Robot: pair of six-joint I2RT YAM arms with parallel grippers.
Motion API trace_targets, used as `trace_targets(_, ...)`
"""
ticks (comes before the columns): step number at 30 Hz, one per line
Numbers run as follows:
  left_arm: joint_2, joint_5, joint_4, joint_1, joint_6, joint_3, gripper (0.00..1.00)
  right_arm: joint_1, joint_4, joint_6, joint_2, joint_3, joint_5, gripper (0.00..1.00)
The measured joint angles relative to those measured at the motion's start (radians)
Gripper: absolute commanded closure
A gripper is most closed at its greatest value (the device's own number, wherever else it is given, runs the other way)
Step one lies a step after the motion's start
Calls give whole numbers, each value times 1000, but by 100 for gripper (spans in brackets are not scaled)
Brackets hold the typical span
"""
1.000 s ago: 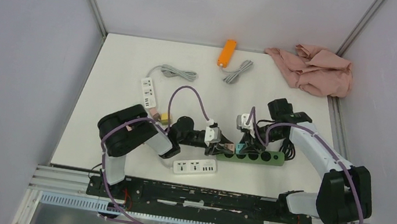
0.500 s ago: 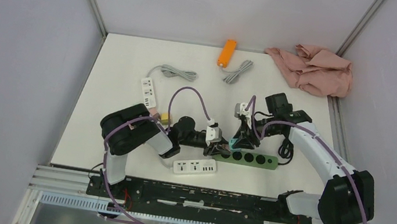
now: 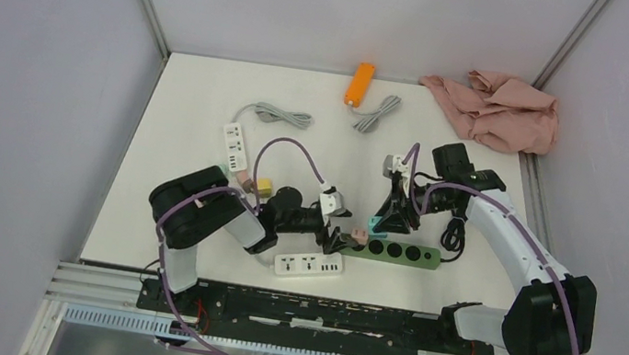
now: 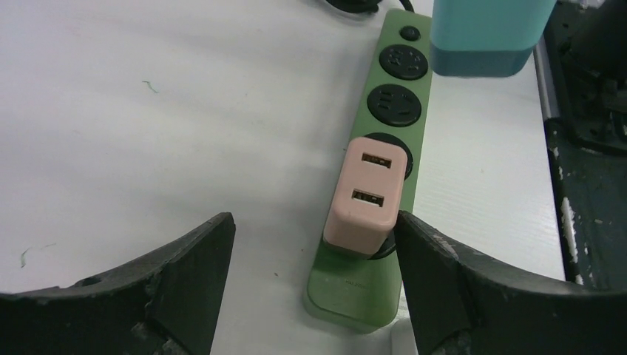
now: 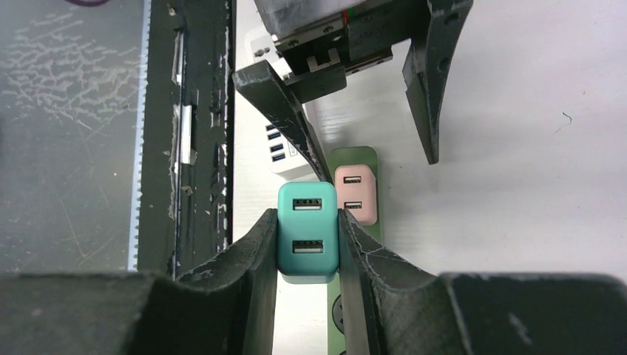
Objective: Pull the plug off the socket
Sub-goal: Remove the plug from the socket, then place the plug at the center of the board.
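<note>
The teal plug (image 5: 308, 229) sits clamped between my right gripper's (image 5: 308, 222) fingers, lifted clear of the green power strip (image 3: 402, 251). In the left wrist view the teal plug (image 4: 488, 37) hangs above the strip's (image 4: 399, 111) far sockets. A pink plug (image 4: 367, 194) still stands in the strip's near end. My left gripper (image 4: 312, 229) is open around that end, its right finger (image 4: 444, 274) close beside the pink plug (image 3: 361, 236). From above, the right gripper (image 3: 379, 219) hovers over the strip and the left gripper (image 3: 341, 239) lies at its left end.
A white power strip (image 3: 308, 264) lies just in front of the left gripper. Another white strip (image 3: 236, 146) and a yellow plug (image 3: 262, 187) are at left. An orange strip (image 3: 359, 83) and a pink cloth (image 3: 495, 107) lie at the back. The green strip's black cable (image 3: 455, 239) coils at right.
The right gripper has risen and carried the teal plug up out of the green strip. The left gripper has opened and drawn back slightly to the left.
</note>
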State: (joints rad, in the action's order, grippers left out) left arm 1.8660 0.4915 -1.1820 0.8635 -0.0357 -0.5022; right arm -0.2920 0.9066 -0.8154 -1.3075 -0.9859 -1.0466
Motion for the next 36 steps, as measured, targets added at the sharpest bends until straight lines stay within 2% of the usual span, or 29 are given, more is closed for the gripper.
trace_targets(6,-187,-92,87,0,87,32,14,21,-1,64,0,-12,-37,100)
trace_targets(16,-519,-258,355,0,283,73,13,33,-35,195,0,-13,-73,99)
trace_targets(20,-636,-332,451,0,369,98,7,35,-52,241,0,-13,-84,99)
trace_targets(22,-694,-360,475,0,412,120,0,39,-64,271,-1,-13,-90,99)
trace_targets(29,-862,-449,500,0,596,221,1,47,-109,374,-2,-13,-104,99)
trace_targets(36,-938,-469,502,0,740,277,1,56,-161,471,-7,-13,-120,98)
